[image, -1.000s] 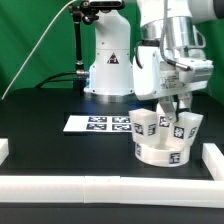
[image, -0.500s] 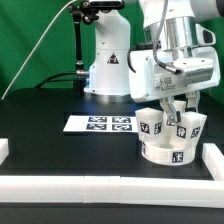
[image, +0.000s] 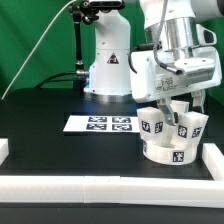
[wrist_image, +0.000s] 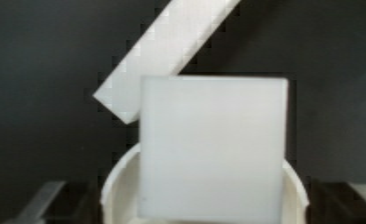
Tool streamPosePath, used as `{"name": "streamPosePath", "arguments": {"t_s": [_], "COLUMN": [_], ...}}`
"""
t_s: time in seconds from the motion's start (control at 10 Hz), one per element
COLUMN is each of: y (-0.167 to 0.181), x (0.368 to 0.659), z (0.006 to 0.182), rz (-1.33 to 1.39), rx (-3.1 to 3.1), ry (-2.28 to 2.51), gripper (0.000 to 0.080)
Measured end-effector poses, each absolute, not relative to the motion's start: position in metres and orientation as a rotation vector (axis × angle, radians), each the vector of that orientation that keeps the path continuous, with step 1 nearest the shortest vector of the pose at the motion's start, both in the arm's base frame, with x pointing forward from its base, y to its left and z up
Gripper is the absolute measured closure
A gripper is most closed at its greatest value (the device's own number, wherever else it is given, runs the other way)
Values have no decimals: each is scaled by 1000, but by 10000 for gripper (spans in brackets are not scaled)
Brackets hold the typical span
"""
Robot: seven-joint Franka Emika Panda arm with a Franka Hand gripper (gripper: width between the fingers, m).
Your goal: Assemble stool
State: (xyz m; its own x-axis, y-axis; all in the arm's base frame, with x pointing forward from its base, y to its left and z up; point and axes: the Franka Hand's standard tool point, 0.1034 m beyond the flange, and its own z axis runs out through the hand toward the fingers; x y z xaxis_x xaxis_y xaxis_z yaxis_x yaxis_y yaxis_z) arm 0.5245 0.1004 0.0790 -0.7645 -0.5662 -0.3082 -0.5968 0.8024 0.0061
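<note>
Exterior view, end effector (image: 178,106) directly above stool (image: 170,137), among its legs

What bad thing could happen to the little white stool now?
1. The gripper is low among the upright legs standing on the round seat. A sideways nudge could tip or loosen a leg.
2. The stool sits close to the white border rail on the exterior view's right. A push that way could jam it against the rail.
3. The wrist view is filled only in the middle by one leg, and the fingers show at both lower corners.
</note>
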Motion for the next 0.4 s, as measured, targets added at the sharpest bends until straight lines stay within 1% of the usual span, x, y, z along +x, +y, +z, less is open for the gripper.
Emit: {"name": "streamPosePath", "arguments": {"t_s": [0.1, 0.2, 0.4], "y": [104, 104, 103], "x": [528, 536, 532], "z": [87, 96, 90], "rz": [160, 157, 153], "rx": [-898, -934, -941], "ry": [2682, 2646, 2656], "gripper": [181, 156, 151]}}
